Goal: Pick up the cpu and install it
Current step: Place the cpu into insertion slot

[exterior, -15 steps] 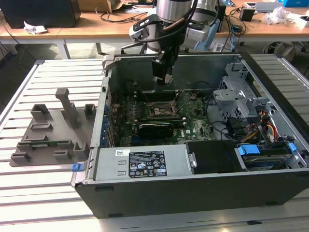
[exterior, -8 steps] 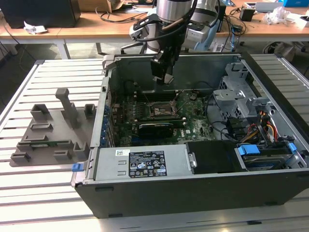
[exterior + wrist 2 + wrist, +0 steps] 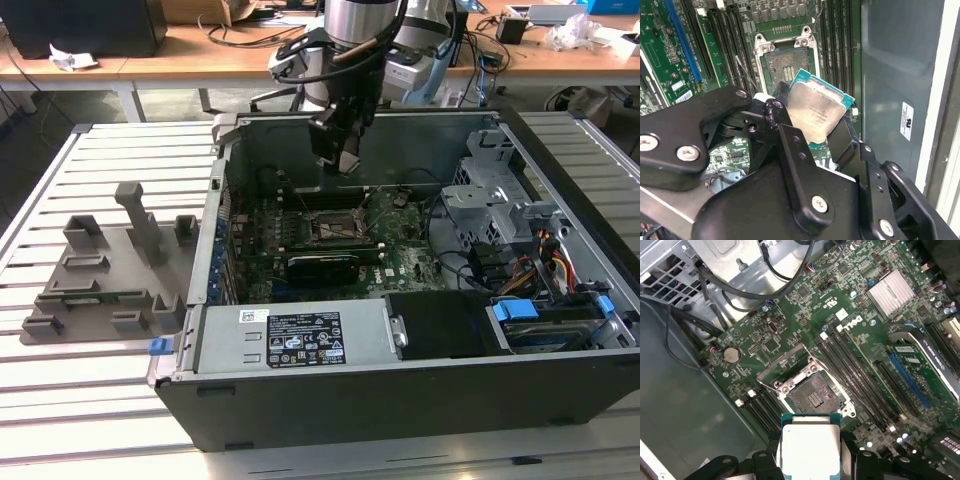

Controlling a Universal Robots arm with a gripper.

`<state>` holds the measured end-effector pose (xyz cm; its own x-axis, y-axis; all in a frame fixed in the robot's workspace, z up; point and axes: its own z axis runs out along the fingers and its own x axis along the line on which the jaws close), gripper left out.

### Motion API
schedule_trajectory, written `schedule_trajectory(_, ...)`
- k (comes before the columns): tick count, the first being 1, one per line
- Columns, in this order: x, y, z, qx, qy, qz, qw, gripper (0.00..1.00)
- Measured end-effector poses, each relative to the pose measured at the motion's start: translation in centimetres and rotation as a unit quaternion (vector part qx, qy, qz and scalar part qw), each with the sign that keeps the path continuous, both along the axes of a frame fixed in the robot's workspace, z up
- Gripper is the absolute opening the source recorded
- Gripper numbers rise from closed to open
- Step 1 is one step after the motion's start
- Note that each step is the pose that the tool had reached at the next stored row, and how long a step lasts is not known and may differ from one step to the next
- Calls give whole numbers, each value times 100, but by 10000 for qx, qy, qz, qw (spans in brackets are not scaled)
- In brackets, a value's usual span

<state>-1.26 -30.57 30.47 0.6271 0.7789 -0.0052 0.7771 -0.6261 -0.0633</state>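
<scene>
Exterior view high, angled down on open case (image 3: 300, 345), both wrist views close, sharing cpu (image 3: 815, 112) (image 3: 810, 447) and socket (image 3: 787, 67) (image 3: 812, 395)

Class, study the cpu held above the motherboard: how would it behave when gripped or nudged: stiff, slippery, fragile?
The cpu looks thin, flat and metal-topped, so probably stiff and light. Its smooth, shiny top might slip, which may be why the pincer grips its edges. Being flat, it should not roll.

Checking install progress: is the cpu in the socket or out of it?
Out. The gripper holds the cpu clear of the socket, whose contact bed lies bare.
</scene>
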Motion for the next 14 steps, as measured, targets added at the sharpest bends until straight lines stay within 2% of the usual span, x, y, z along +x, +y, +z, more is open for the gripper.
schedule_trajectory(8, 1, 0, -1, 0, 0, -275, 9996, 55)
schedule_trajectory(14, 3, 0, -1, 0, 0, -493, 9988, 55)
